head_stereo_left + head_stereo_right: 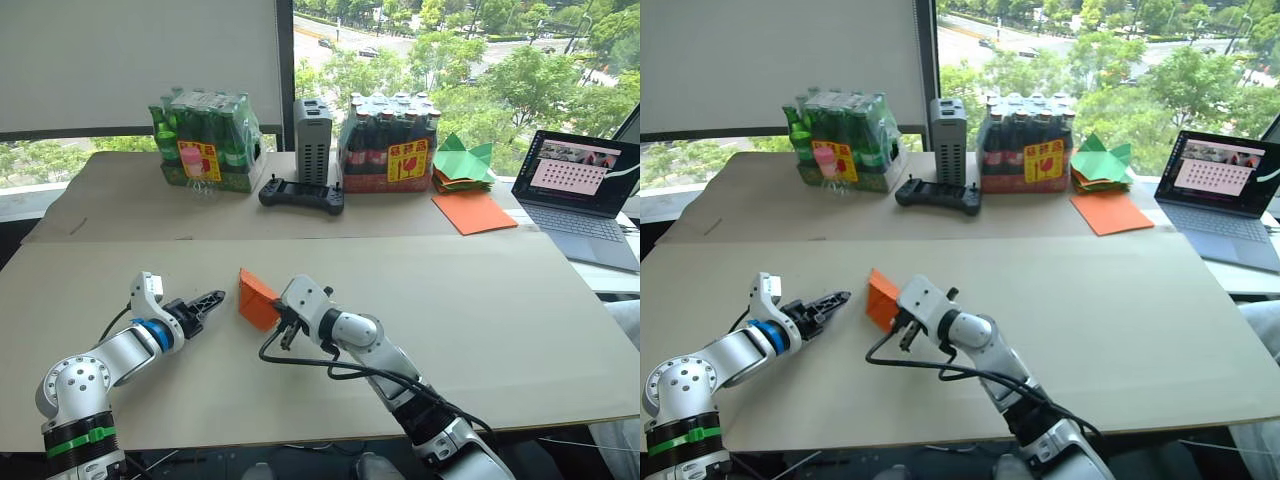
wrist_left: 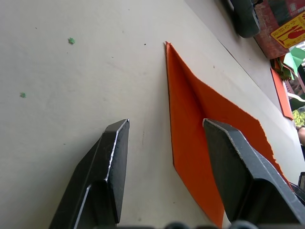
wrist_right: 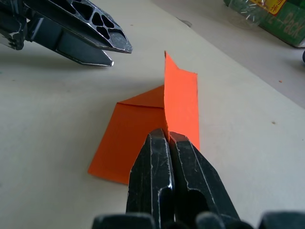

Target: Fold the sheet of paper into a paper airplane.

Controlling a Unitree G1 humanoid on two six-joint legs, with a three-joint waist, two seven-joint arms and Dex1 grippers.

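The sheet of paper [image 1: 256, 297] is a bright orange folded wedge lying on the table's near half, with one flap standing up along a crease [image 3: 180, 100]. My right gripper [image 3: 167, 138] is shut on that raised flap at its near end. My left gripper [image 2: 166, 123] is open just left of the paper. One of its fingers is over bare table and the other is over the orange edge [image 2: 200, 124], without gripping it. In the right wrist view the left gripper [image 3: 95, 43] hovers a short way off the paper's far corner.
Along the back stand a green bottle pack [image 1: 205, 140], a grey device [image 1: 312, 140], a black controller [image 1: 301, 193] and a dark bottle pack [image 1: 388, 145]. Green paper shapes [image 1: 462, 163], a smooth orange sheet [image 1: 473, 211] and a laptop [image 1: 585, 195] lie at the back right.
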